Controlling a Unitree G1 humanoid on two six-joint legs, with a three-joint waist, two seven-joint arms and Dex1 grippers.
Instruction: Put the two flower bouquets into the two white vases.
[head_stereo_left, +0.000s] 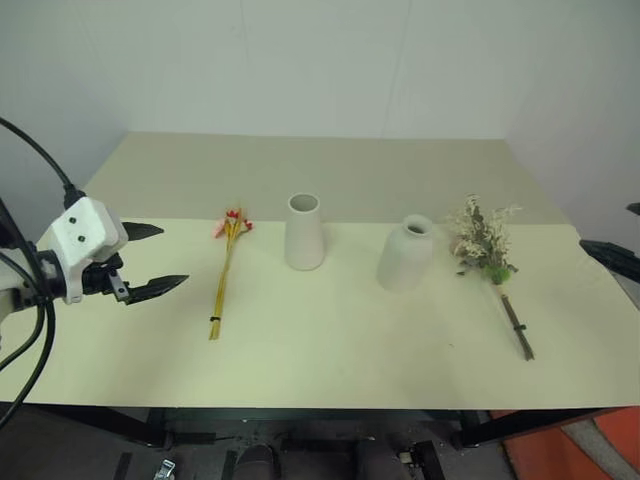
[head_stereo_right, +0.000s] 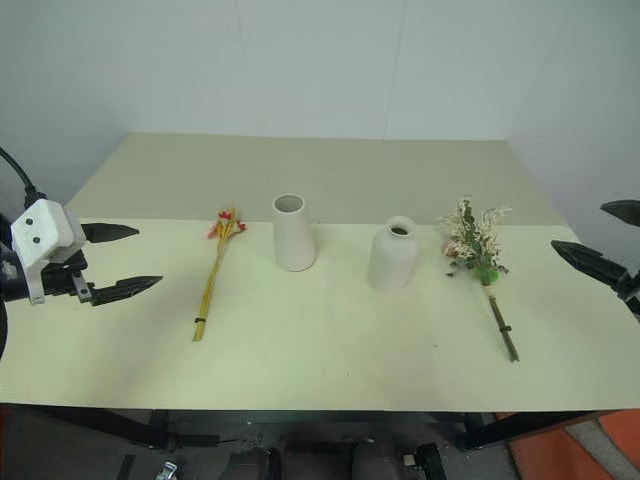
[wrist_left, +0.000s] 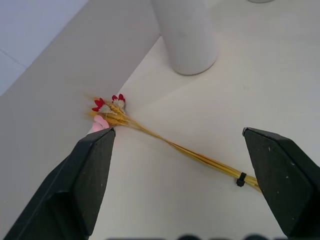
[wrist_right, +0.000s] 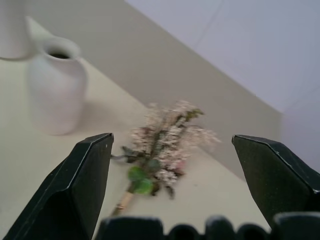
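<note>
Matte white tapered cone vase (head_stereo_left: 304, 232) and squat bottle vase (head_stereo_left: 407, 254), upright on cream bench (head_stereo_left: 330, 340). Slim yellow-stemmed bunch (head_stereo_left: 226, 270), red-pink blossoms; bushy cream-green dried spray (head_stereo_left: 484, 244), brown stem; both lying flat. Left hand (head_stereo_left: 145, 260) and right hand (head_stereo_right: 605, 240): black fingers apart, empty.

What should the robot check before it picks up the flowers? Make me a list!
1. Left gripper jaws open, nothing held: ok.
2. Right gripper jaws open, nothing held: ok.
3. Yellow-stemmed bunch lies flat on the table, beside the left gripper: ok.
4. Cream-white spray lies flat near the right gripper: ok.
5. Tall cone vase and squat bottle vase upright, mouths showing nothing inside: ok.
6. Squat vase's neck wide enough for a stem: cannot tell.
</note>
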